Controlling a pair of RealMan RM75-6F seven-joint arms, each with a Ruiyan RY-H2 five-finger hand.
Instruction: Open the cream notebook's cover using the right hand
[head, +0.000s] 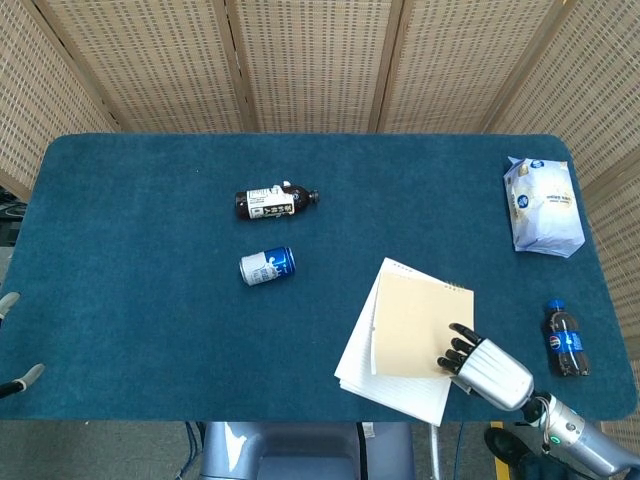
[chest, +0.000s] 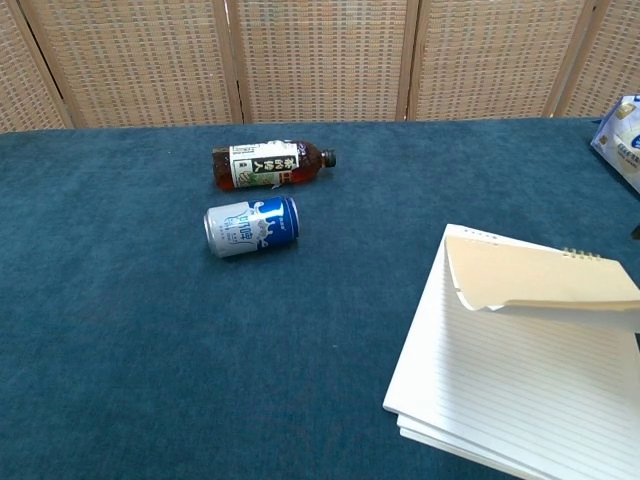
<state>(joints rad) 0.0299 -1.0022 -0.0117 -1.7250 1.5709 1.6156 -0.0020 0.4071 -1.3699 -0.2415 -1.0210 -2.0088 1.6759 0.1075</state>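
The cream notebook (head: 405, 340) lies near the table's front edge, right of centre, turned a little askew. Its cream cover (chest: 545, 285) is raised off the lined pages (chest: 500, 370) along its right side, with one corner curling down. My right hand (head: 482, 364) grips the cover's near right corner, dark fingers on top of it; the thumb is hidden. The chest view cuts this hand off at the right border. Of my left hand (head: 28, 376) only two grey fingertips show, spread apart off the table's left front corner and holding nothing.
A brown tea bottle (head: 275, 201) and a blue-and-white can (head: 267, 266) lie on their sides left of the notebook. A small cola bottle (head: 563, 340) lies just right of my right hand. A white snack bag (head: 543, 205) sits at the far right.
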